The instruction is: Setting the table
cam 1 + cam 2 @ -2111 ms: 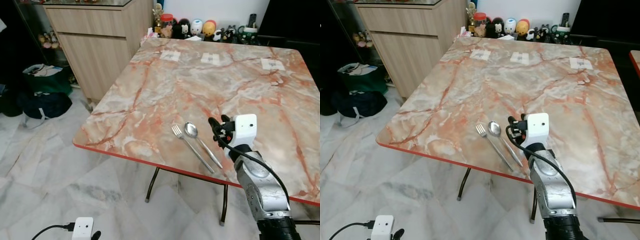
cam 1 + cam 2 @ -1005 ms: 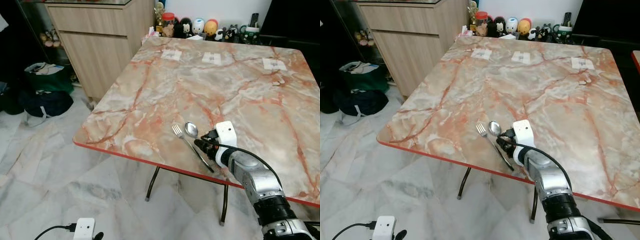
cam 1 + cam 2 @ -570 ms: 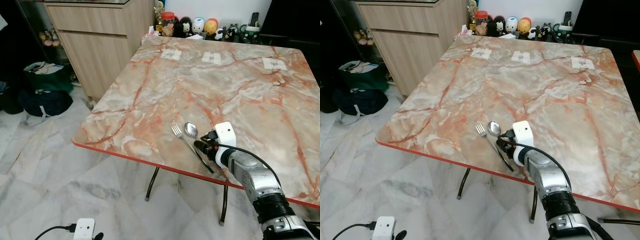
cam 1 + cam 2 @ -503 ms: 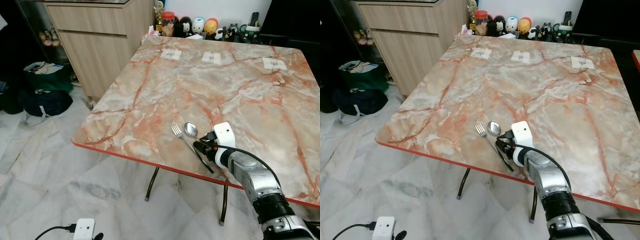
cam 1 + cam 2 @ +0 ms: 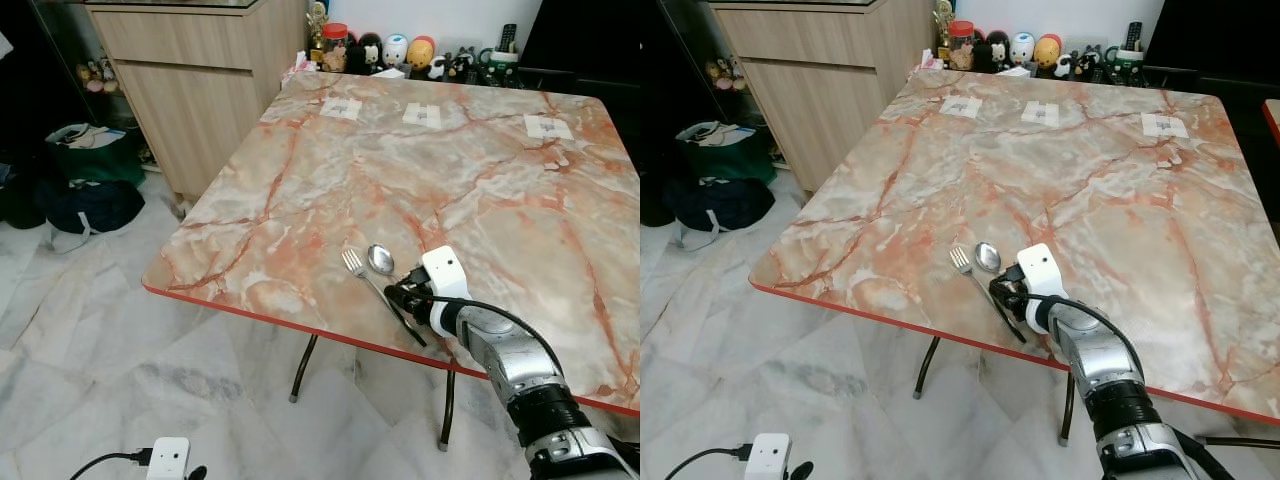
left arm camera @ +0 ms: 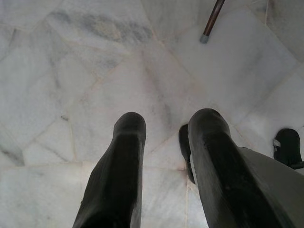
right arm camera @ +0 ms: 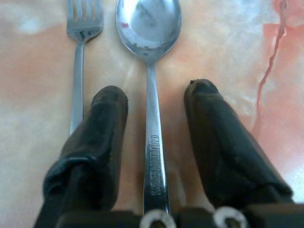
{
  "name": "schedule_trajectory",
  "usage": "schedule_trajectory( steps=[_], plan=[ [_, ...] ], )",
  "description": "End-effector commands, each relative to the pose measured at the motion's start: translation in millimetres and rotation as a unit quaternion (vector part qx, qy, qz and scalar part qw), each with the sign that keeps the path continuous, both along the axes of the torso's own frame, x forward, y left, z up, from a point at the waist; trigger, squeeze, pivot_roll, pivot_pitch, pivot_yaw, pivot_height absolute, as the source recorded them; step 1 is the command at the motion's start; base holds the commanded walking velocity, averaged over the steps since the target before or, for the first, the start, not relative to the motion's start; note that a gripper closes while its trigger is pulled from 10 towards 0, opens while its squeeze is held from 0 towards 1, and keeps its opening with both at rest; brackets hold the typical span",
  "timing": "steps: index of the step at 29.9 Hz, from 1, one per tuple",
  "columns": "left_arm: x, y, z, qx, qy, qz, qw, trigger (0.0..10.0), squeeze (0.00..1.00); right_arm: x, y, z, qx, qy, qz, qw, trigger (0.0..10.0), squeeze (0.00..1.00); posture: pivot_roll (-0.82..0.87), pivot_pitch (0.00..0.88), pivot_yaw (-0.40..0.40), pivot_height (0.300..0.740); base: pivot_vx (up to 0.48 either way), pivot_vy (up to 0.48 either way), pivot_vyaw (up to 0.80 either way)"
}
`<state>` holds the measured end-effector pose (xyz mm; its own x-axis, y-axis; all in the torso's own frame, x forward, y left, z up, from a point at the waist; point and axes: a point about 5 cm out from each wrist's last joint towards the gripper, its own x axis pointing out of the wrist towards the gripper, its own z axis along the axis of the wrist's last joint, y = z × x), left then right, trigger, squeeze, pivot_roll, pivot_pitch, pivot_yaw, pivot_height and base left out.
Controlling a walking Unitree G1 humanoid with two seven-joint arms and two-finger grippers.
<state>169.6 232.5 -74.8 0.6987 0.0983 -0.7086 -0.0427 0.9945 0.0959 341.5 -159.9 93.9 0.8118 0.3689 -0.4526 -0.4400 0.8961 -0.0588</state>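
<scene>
Parted, the right gripper's (image 7: 156, 102) jaws straddle the spoon's (image 7: 151, 85) handle, low on the table (image 5: 480, 170) near its front edge. Beside the spoon lies the fork (image 7: 80, 61). Hanging idle over the floor (image 6: 71, 71), the left gripper (image 6: 166, 128) has jaws apart too.

Even, soft daylight fills both head views, and the glossy pink-veined marble tabletop (image 5: 420, 170) shows a pale sheen toward the upper centre of the frame with no hard glare. The upper left corner falls into deep shade. Both views are sharp, without motion blur. In the right wrist view the silver steel spoon (image 7: 151, 71) catches a dull reflection in its bowl (engraved letters on the handle are legible), while the right claw's black fingers (image 7: 95, 147) at the lower edge are soft and out of focus. The left wrist view is bright, the white marble floor (image 6: 71, 71) evenly lit, with faint shadow under the left claw's dark fingers (image 6: 118, 180).
</scene>
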Motion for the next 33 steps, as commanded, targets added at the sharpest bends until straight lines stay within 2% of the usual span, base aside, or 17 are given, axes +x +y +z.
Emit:
schedule_trajectory(
  steps=[1,25,30,33],
  plan=[
    [-10.4,3.7,-4.6,-0.005,0.020,0.013,1.000,10.0,0.00,-3.4,-1.8,-10.0,-0.017,0.023,0.000,1.000,0.0,0.00,-0.03,0.108,0.034,0.740,0.000,0.000,0.00],
    [-14.1,3.1,-6.7,-0.007,0.030,0.013,0.999,10.0,0.00,-11.4,2.9,-21.7,-0.024,0.034,0.008,0.999,0.0,0.00,-0.03,0.107,0.032,0.740,0.000,0.000,0.00],
    [-14.2,3.0,-6.9,-0.007,0.031,0.013,0.999,10.0,0.00,-11.2,1.0,-21.7,-0.023,0.025,-0.009,0.999,0.0,0.00,-0.03,0.104,0.031,0.740,0.000,0.000,0.00],
    [-15.0,3.7,-7.1,-0.006,0.032,0.014,0.999,10.0,0.00,-7.2,-3.9,-14.3,-0.005,-0.014,-0.053,0.998,0.0,0.00,-0.03,0.103,0.030,0.740,0.000,0.000,0.00]
  ],
)
